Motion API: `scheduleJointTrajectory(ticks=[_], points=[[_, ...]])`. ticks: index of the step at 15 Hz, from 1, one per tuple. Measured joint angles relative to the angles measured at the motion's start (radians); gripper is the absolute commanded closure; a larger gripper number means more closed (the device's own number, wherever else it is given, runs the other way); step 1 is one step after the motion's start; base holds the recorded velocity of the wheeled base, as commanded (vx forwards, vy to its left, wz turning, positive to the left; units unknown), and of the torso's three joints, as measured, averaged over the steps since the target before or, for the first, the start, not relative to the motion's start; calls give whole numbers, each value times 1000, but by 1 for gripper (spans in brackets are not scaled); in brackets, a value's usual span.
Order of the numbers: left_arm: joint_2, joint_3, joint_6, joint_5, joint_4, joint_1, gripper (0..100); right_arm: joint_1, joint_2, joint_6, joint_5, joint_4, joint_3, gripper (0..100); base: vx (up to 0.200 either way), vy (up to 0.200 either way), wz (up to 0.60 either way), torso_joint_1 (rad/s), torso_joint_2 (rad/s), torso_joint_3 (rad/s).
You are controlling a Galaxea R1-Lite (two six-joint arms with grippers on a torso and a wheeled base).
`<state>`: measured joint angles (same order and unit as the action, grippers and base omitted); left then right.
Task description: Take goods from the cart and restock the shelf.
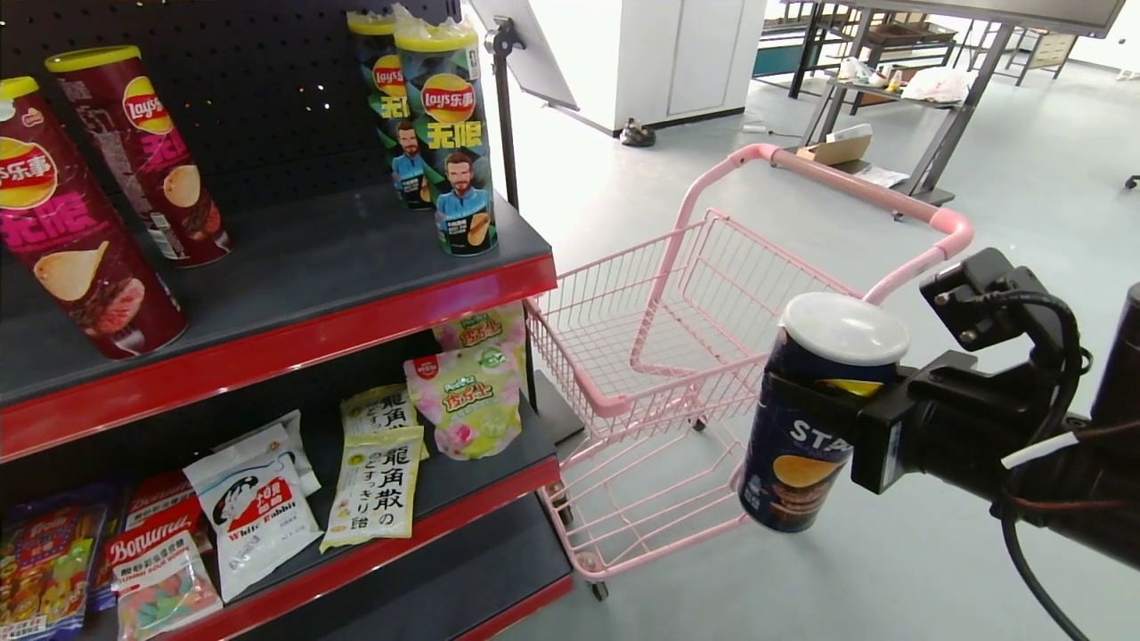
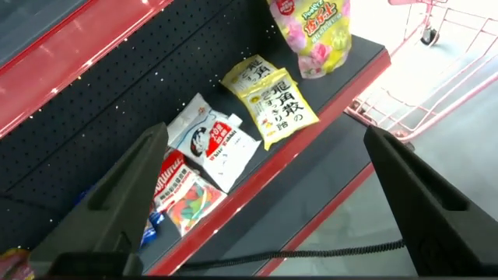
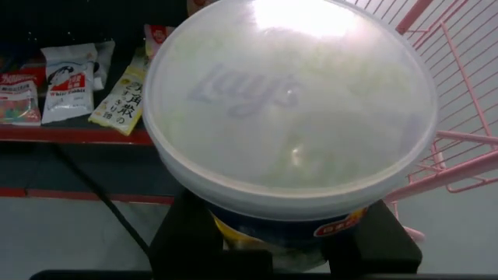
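Pink wire cart (image 1: pixel 842 182) stands beside the shelf (image 1: pixel 356 258), whose top board carries upright chip cans (image 1: pixel 454 151) and whose lower board carries bags (image 1: pixel 374 481). Reaching in level, the right pincer (image 1: pixel 824 389) clamps a blue can (image 1: pixel 793 463) upright in the air beside the cart; the right wrist view shows its lid (image 3: pixel 288 101) from above. Over the bags, the left pincer (image 2: pixel 264 136) gapes wide.

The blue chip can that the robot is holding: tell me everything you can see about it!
The chip can is a tall dark blue tube, cardboard by its look, with white letters and a yellow chip pictured on its side. A cloudy white plastic lid closes its top. It is nearly upright in the air, leaning slightly, clamped just below the lid by the right end effector. It hangs beside the pink cart, touching nothing else.
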<state>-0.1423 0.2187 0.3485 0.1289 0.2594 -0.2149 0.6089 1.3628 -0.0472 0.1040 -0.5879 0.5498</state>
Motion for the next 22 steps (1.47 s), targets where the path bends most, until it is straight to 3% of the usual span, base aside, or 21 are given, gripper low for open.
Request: scheduleJointTrajectory(ticks=[10, 14, 22], points=[[5, 16, 1, 0, -2, 0, 0, 1, -14, -18, 11, -5, -22, 100, 0, 0, 600, 4, 0, 2], [6, 14, 1, 0, 0, -1, 0, 1, -14, -27, 9, -6, -28, 100, 0, 0, 0, 35, -110, -76], [6, 13, 3, 0, -3, 0, 0, 9, -64, -60, 3, -3, -52, 100, 0, 0, 0, 190, -533, -345]])
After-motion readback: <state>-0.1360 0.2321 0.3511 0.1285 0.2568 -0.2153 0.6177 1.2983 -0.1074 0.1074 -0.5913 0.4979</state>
